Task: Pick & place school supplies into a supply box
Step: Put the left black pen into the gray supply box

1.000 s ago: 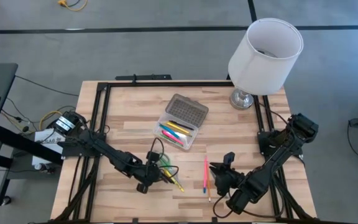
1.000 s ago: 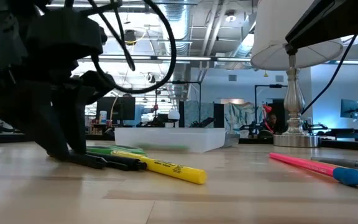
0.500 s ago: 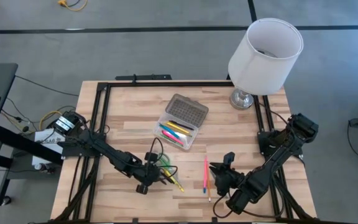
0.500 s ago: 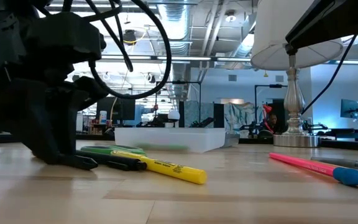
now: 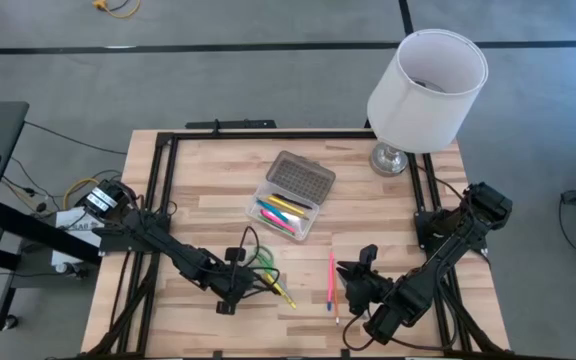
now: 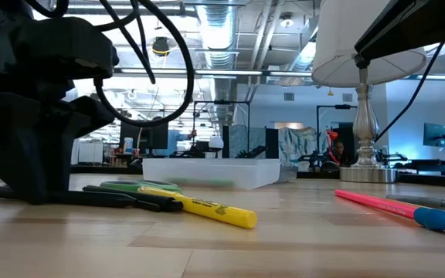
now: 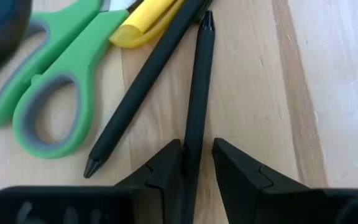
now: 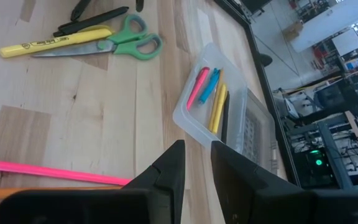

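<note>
The left gripper (image 7: 196, 163) is low on the table with its two fingers part open astride a thin black pen (image 7: 199, 87). Just beside this pen lie a second black pen (image 7: 145, 87), a yellow marker (image 7: 143, 22) and the green-handled scissors (image 7: 55, 87). The step in hand seems to be picking; next the pen must be gripped, lifted and carried to the supply box (image 5: 290, 208), which stands open behind this pile. The left wrist view shows the pen between the fingers. The right gripper (image 8: 196, 163) waits near the pink pencil (image 8: 61, 172), slightly open and empty.

scissors (image 5: 264, 262) and pens (image 7: 151, 84) lie before the supply box (image 5: 290, 198).
</note>
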Action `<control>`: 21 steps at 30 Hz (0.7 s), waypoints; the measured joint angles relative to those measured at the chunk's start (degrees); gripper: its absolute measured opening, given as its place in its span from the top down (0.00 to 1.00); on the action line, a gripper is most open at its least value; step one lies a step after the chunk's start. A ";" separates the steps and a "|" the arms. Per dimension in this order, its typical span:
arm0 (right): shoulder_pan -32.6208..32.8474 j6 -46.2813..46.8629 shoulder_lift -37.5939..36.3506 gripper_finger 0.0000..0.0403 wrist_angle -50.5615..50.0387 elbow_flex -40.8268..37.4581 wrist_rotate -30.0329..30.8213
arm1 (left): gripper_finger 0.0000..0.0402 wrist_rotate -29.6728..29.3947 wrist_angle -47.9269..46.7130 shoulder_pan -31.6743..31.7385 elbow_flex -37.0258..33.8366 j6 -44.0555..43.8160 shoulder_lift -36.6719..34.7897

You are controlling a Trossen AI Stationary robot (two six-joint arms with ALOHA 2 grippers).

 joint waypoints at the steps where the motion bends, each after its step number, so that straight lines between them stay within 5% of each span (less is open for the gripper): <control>1: 0.00 0.00 0.00 0.82 0.10 0.00 0.02 | 0.77 0.12 -0.05 0.00 0.00 -0.15 0.00; 21: -0.02 0.00 0.00 0.82 0.29 0.00 0.00 | 0.81 0.08 -0.27 0.37 -0.11 0.94 0.17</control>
